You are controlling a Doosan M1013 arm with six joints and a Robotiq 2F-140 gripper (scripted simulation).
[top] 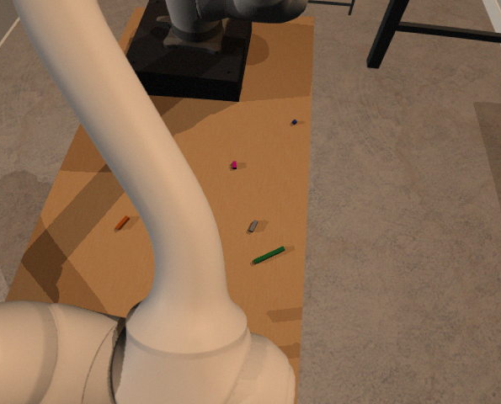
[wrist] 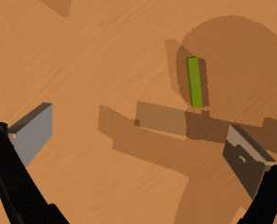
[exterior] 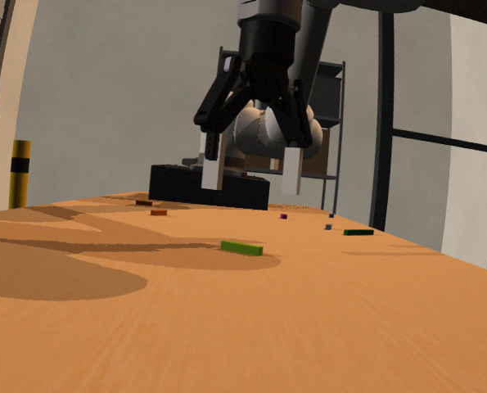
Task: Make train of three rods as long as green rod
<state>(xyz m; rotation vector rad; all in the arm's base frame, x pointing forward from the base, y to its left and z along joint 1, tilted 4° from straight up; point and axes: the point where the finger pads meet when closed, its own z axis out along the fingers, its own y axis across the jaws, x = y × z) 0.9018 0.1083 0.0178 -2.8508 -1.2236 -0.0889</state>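
My gripper (exterior: 251, 191) (wrist: 140, 131) is wide open and empty, above the table. The lime rod (exterior: 241, 248) (wrist: 194, 81) lies flat, off-centre between and beyond the fingers in the wrist view; the arm hides it in the top view. The green rod (top: 269, 255) (exterior: 358, 232) lies near the table's right edge. The grey rod (top: 253, 225) (exterior: 328, 227) lies close to it, apart. The magenta rod (top: 234, 165) (exterior: 283, 216) and blue rod (top: 294, 122) (exterior: 331, 215) lie nearer the base. The orange rod (top: 122, 223) (exterior: 159, 212) lies at the left. No rods touch.
A dark brownish rod (exterior: 144, 203) lies behind the orange one in shadow; its exact colour is unclear. The black robot base (top: 189, 84) (exterior: 209, 192) stands at the table's far end. The arm (top: 154, 173) covers much of the table in the top view.
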